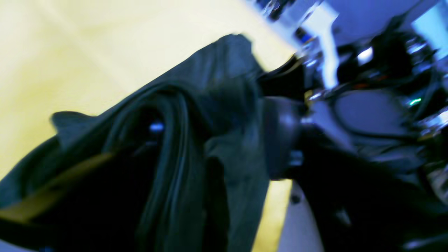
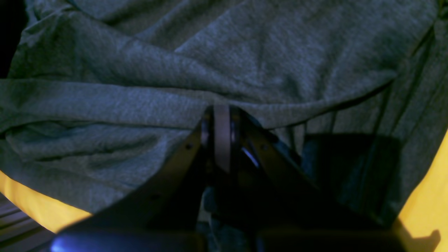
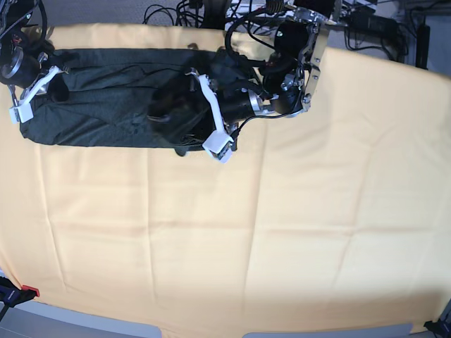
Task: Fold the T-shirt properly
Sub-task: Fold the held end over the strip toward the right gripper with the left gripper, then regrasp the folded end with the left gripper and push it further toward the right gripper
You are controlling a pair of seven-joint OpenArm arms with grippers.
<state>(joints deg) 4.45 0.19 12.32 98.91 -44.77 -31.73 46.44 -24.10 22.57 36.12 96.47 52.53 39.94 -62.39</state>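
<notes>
The dark charcoal T-shirt [image 3: 106, 98] lies as a long band along the far left of the pale yellow tablecloth [image 3: 246, 225]. My left gripper [image 3: 173, 105] is at the band's right end, blurred, with a bunch of shirt fabric [image 1: 217, 105] gathered in it and lifted off the cloth. Its fingers are visible over the fabric. My right gripper [image 3: 32, 93] is at the band's left end. In the right wrist view its fingers [image 2: 221, 119] close under a fold of the shirt [image 2: 224, 63].
Cables and equipment [image 3: 352, 21] crowd the table's far edge behind the left arm [image 3: 296, 63]. A clamp [image 3: 14, 292] grips the front left corner. The tablecloth stretches wide toward the front and right. The table's edge shows in the right wrist view [image 2: 21, 213].
</notes>
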